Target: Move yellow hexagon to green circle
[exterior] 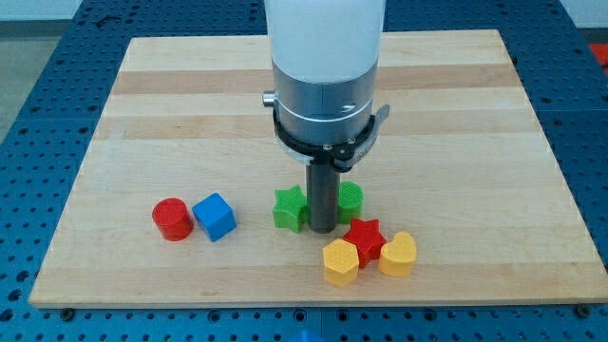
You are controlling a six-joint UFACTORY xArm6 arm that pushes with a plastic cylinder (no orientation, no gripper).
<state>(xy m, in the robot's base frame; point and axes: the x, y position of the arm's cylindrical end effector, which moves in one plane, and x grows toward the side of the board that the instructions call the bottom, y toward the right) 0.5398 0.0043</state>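
The yellow hexagon [340, 262] lies near the view's bottom, touching the red star [364, 237] on its upper right. The green circle [350, 199] sits just above the red star, partly hidden behind the rod. My tip [322, 229] rests on the board between the green star [289, 208] on its left and the green circle on its right, just above and left of the yellow hexagon.
A yellow heart [398, 255] touches the red star's right side. A red cylinder [172, 218] and a blue cube [214, 217] sit side by side at the lower left. The wooden board [190, 104] lies on a blue perforated table.
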